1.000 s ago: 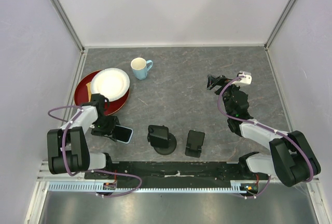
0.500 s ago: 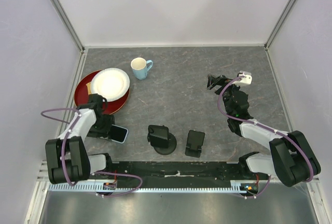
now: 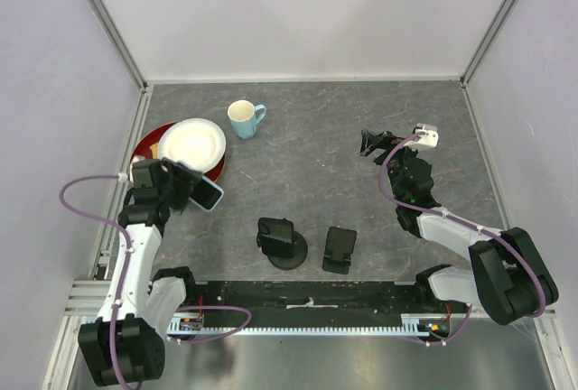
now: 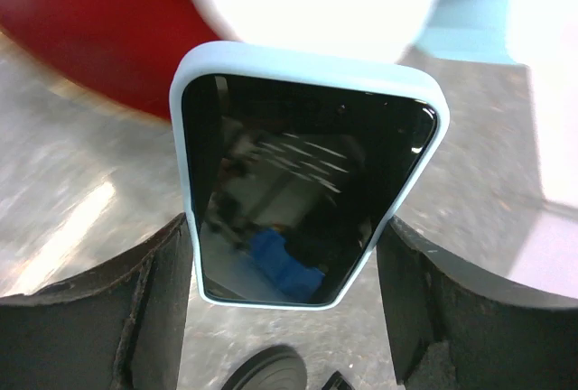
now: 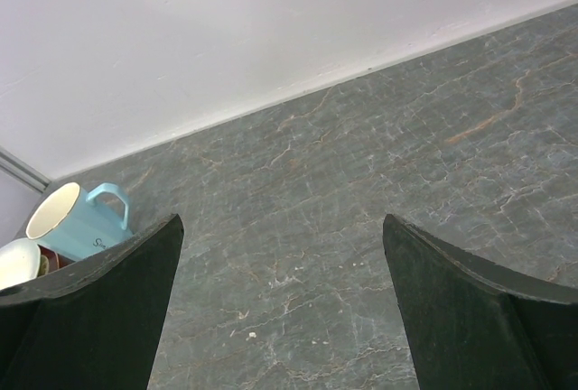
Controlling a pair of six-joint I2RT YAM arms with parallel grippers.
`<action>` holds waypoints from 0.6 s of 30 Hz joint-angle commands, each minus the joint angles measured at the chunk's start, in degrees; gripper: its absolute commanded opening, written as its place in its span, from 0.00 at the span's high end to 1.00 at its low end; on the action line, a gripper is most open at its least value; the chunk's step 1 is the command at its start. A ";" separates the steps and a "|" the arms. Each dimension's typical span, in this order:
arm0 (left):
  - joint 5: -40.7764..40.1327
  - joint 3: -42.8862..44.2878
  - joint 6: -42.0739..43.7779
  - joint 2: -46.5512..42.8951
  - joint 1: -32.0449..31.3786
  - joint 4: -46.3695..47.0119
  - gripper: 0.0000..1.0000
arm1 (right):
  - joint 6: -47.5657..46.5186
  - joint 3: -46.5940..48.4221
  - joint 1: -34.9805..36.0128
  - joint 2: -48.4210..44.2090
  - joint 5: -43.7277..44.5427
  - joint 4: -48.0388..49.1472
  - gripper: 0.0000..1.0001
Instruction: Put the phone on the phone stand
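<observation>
I'm counting from here — one dark-screened phone in a pale blue case [image 3: 207, 195], two black plastic phone stands [image 3: 282, 242] [image 3: 340, 249], one light blue ceramic mug [image 3: 244, 119], one round white plate [image 3: 191, 143] — and one round red dish [image 3: 144, 146].

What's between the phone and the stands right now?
Nothing visible. The left gripper holds the phone beside the red plate; only bare table separates it from the round-base stand and the second stand beyond it.
</observation>
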 commanded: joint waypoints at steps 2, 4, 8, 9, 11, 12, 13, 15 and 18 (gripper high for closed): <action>18.39 5.38 16.09 -2.30 -1.27 24.12 0.98 | -0.36 2.48 -0.21 1.57 -2.10 -0.68 0.02; 22.95 6.08 19.34 -2.04 -3.28 29.91 0.98 | -2.54 3.80 -0.21 2.45 -8.03 -1.12 0.02; 29.73 9.76 23.65 2.60 -6.45 35.74 0.98 | -5.90 8.02 -0.12 6.22 -27.60 -1.30 0.02; 32.10 12.39 25.75 5.49 -7.94 35.84 0.98 | -5.81 9.24 0.14 6.76 -30.11 -1.12 0.02; 33.43 15.39 28.57 8.76 -11.80 34.18 0.98 | -7.03 10.04 2.06 7.38 -32.33 -1.12 0.02; 33.26 17.84 31.45 9.90 -13.21 33.38 0.98 | -8.08 11.09 3.03 7.47 -31.55 -2.34 0.02; 32.83 18.56 32.44 11.83 -15.66 32.94 0.98 | -9.23 11.88 4.09 7.29 -30.50 -6.09 0.02; 32.04 19.79 33.85 13.33 -17.43 33.37 0.98 | -11.87 14.08 6.64 7.29 -27.61 -9.63 0.02; 30.37 22.24 35.17 15.36 -19.90 33.38 0.98 | -10.13 14.88 7.87 7.46 -26.28 -10.26 0.02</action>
